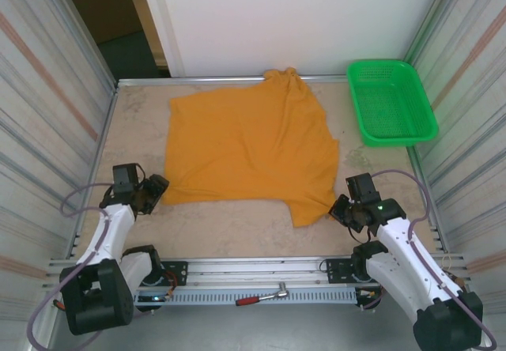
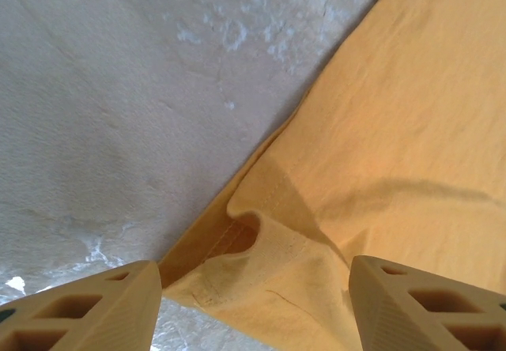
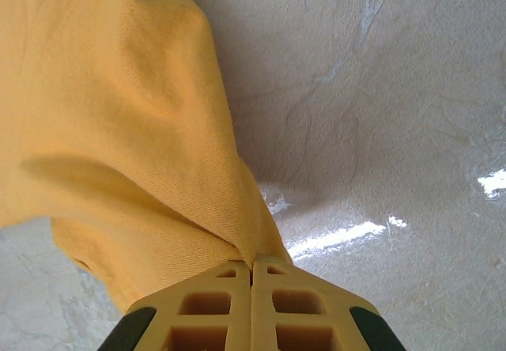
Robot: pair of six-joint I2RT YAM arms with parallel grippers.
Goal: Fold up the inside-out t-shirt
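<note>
Shirt (image 1: pixel 249 141) lies spread on the table (image 1: pixel 237 228). Left gripper (image 2: pixel 254 280), at 8 o'clock, stands wide astride the hem corner, gripping nothing; right gripper (image 3: pixel 253 266), at 4 o'clock, is pinched on the other near corner. Cloth judged light, limp, prone to sag; take hold at hemmed corners.

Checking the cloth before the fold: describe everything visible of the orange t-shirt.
The t-shirt is soft orange-yellow knit, spread mostly flat on the table, bunched at its far edge, with a stitched hem showing. The shut right end effector pinches its near right corner. The open left end effector straddles the near left hem corner without gripping.
</note>
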